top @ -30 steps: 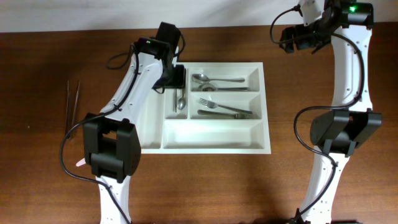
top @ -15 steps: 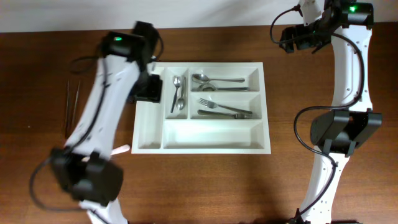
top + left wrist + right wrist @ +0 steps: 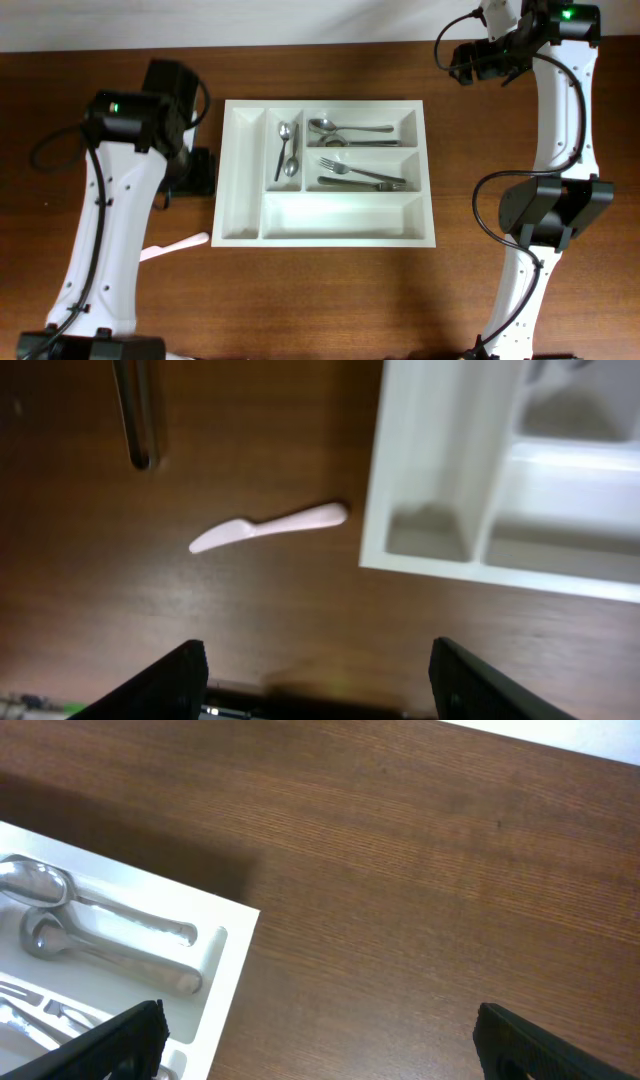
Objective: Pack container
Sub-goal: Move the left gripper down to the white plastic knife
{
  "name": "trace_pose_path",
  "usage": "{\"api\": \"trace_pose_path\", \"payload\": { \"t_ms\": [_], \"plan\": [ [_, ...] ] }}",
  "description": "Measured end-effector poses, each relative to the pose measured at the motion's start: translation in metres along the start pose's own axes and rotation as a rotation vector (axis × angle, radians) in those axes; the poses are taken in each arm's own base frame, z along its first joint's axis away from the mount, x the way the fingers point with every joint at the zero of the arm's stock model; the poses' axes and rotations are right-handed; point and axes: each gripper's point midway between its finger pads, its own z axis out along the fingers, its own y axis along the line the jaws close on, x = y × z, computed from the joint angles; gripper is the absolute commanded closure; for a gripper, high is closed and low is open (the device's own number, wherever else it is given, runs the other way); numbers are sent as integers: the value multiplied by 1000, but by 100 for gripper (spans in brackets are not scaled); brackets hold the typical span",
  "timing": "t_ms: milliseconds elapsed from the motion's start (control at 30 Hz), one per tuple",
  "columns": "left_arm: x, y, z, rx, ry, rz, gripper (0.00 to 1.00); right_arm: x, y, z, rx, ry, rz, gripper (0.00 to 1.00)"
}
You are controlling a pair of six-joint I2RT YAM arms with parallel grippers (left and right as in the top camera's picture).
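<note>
Left gripper point(image 3: 318, 660) hangs with its fingers spread wide and nothing between them, just left of the container point(image 3: 340, 216). This is a white rectangular tray at mid-table point(image 3: 330, 300), with two narrow compartments at its left end and three long ones beside them, and spoons point(image 3: 287, 150) and forks point(image 3: 360, 177) lying in some. A second ago that gripper was over the spoon compartment and has since swung out near a pale plastic knife point(image 3: 268, 526), while the right gripper point(image 3: 318, 1020), likewise spread, has stayed beyond the far right corner. Seen from overhead, the tray's long axis runs left to right, square to the table edge.
</note>
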Motion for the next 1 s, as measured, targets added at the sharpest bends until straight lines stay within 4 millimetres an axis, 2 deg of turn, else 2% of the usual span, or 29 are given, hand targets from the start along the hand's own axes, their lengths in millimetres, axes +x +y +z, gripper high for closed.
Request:
{"api": "trace_pose_path", "payload": {
  "t_ms": [200, 367, 467, 500, 533, 567, 800, 1000],
  "plan": [
    [19, 27, 55, -29, 17, -90, 23, 0, 0, 0, 0, 0, 0, 1],
    [15, 43, 96, -43, -15, -60, 23, 0, 0, 0, 0, 0, 0, 1],
    [15, 50, 119, -59, -21, 36, 14, 0, 0, 0, 0, 0, 0, 1],
    [16, 52, 126, -63, -20, 66, 6, 0, 0, 0, 0, 0, 0, 1],
    [19, 53, 134, -67, -14, 101, 3, 0, 0, 0, 0, 0, 0, 1],
    [22, 56, 140, -70, -6, 118, 0, 0, 0, 0, 0, 0, 0, 1],
    [33, 72, 181, -85, -30, 150, 0, 0, 0, 0, 0, 0, 0, 1],
    [35, 71, 200, -45, -56, 239, 0, 0, 0, 0, 0, 0, 0, 1]
  ]
}}
